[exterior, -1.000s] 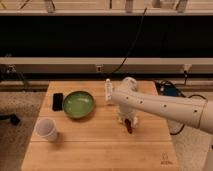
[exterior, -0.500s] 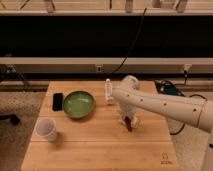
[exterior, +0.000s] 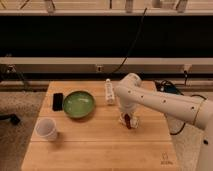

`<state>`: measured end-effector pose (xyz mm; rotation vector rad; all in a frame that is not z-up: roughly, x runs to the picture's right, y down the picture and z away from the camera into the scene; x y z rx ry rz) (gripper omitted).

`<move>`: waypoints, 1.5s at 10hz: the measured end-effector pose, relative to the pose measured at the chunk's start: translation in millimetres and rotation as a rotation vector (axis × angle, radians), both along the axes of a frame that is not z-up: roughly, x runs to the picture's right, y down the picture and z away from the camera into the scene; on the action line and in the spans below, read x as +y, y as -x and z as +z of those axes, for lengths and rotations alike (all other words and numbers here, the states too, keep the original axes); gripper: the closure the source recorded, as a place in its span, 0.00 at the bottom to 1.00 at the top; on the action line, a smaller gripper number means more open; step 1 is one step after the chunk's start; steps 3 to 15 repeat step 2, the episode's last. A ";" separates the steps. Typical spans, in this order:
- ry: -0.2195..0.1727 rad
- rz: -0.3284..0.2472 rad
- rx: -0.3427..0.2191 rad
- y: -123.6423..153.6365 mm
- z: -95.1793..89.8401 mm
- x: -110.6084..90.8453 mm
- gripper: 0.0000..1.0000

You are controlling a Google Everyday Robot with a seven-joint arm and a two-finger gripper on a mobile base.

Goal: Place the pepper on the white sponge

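Camera view, items listed from the near table edge back:

- White cup: upright near the front-left corner, well apart from the work.
- Gripper: pointing down at the table right of centre. We see the pepper as a small dark-red shape between its fingers, so we take it as clamped on the pepper.
- White sponge: we see only a pale patch under and just beside the fingers; its outline is mostly hidden.
- Step in hand, by our judgement: lowering and release. We would let go only once the pepper rests over the pad's middle, then lift straight up so it does not roll off.
- Green bowl: left of centre.
- Black object: flat, just beside the bowl's left.
- Bottle: white, toward the far edge.
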<state>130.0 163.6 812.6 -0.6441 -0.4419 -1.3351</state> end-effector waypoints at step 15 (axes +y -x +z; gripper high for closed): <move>0.004 0.019 0.004 -5.8 3.7 -1.7 0.51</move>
